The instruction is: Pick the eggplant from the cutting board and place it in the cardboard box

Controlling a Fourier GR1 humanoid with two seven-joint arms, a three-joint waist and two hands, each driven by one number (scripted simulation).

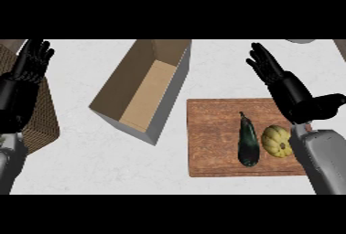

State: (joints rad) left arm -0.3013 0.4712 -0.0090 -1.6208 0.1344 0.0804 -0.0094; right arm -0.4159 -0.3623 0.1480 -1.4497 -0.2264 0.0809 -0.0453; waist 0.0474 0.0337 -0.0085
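The cardboard box (145,89) lies open with nothing inside, well left of the right hand (287,87). That hand holds nothing, fingers straight, above the cutting board (213,137). Just below it, on the board, lies the eggplant (247,141), beside a yellow squash (276,141). The left hand (30,61) rests open at the left edge, over a wicker basket (44,121).

Under my matt black right hand (287,87): a grainy wooden cutting board (213,137), glossy dark eggplant (248,141), matt cardboard box (145,87), speckled white stone counter (88,155).
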